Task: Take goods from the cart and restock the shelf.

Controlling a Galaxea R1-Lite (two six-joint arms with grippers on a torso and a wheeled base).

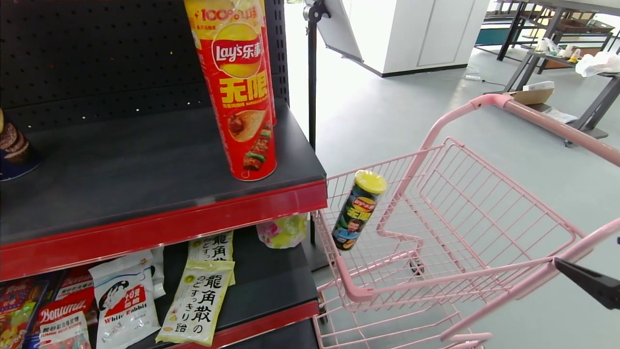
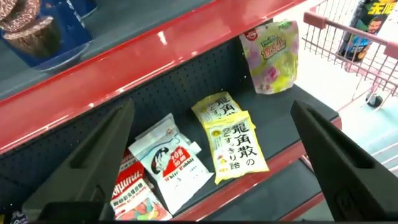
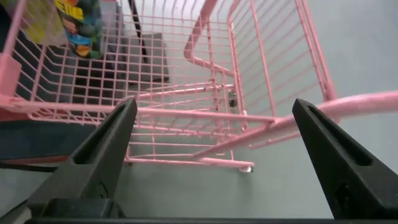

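Both the left gripper [image 2: 211, 109] and the right gripper [image 3: 214, 104] are gaping wide, holding nothing, while one chip can [image 1: 359, 209] is leaning inside the pink cart [image 1: 352, 290].

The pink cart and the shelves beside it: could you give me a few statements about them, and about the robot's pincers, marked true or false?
1. A red chip can stands upright on the upper shelf. True.
2. The pink cart holds three cans. False: it holds just one dark chip can with a yellow lid, leaning against its wire side.
3. The right pincer is shut on that can. False: it is open and empty.
4. Yellow candy bags lie on the lower shelf. True.
5. The left pincer is open. True.
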